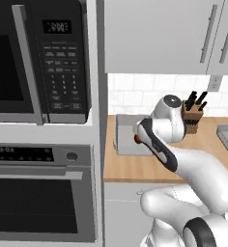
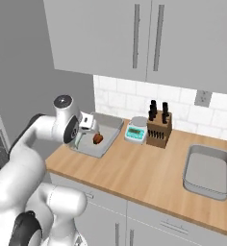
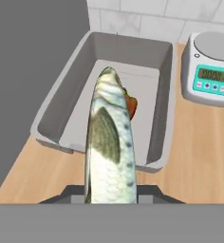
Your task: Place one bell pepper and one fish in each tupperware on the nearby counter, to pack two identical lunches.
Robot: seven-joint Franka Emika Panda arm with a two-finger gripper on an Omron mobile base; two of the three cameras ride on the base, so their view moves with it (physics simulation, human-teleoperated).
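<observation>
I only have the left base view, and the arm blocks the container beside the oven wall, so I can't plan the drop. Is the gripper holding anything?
Observer: Yes. The gripper is shut on a fish, and the hand view shows it over the left tupperware.
Operator: Anything already in there?
Observer: An orange-red bell pepper lies on its floor, partly behind the fish.
Operator: And the second lunch?
Observer: In the right base view, the right tupperware sits on the counter to the right of the knife block. I see nothing inside it.
</observation>
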